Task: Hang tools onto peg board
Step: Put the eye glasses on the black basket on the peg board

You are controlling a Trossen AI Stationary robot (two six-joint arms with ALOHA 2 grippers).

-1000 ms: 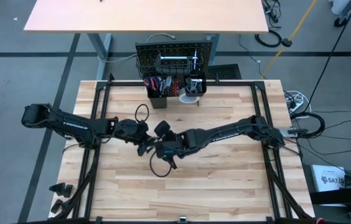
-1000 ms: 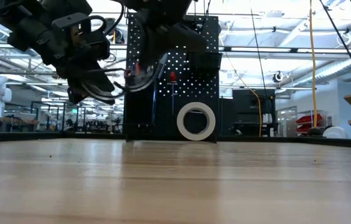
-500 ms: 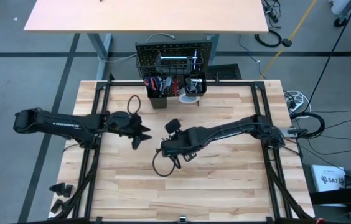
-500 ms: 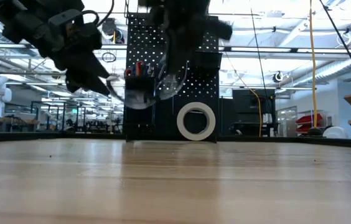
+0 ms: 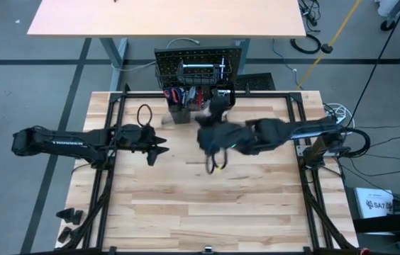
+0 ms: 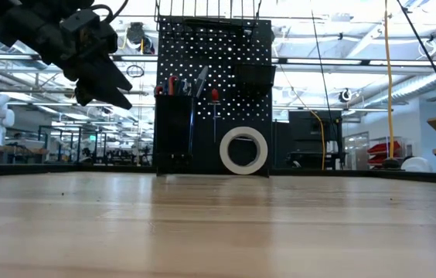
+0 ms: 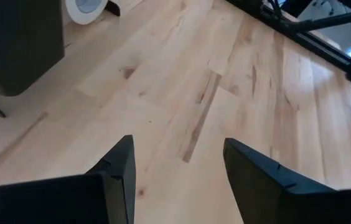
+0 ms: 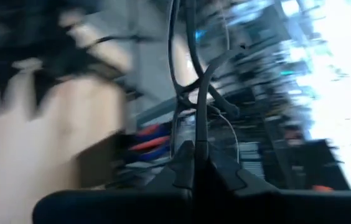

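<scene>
The upright black perforated peg board [image 6: 212, 93] at the far edge of the tan wooden surface [image 5: 207, 205] already carries red-handled tools [image 6: 173, 83] and a white tape roll [image 6: 243, 150] at its foot; the right pincer [image 8: 194, 163] is clamped together on thin-framed safety glasses [image 8: 191, 74], carried aloft near the board, not yet hung; the left pincer [image 7: 178, 171], fingers apart and empty, hangs over bare wood.

Both arms matte black, jointed tubular links; left arm [image 5: 65, 140] has white lettering along forearm, black cable loop behind its gripper; fingers [image 7: 116, 177] dark angular wedges.
</scene>
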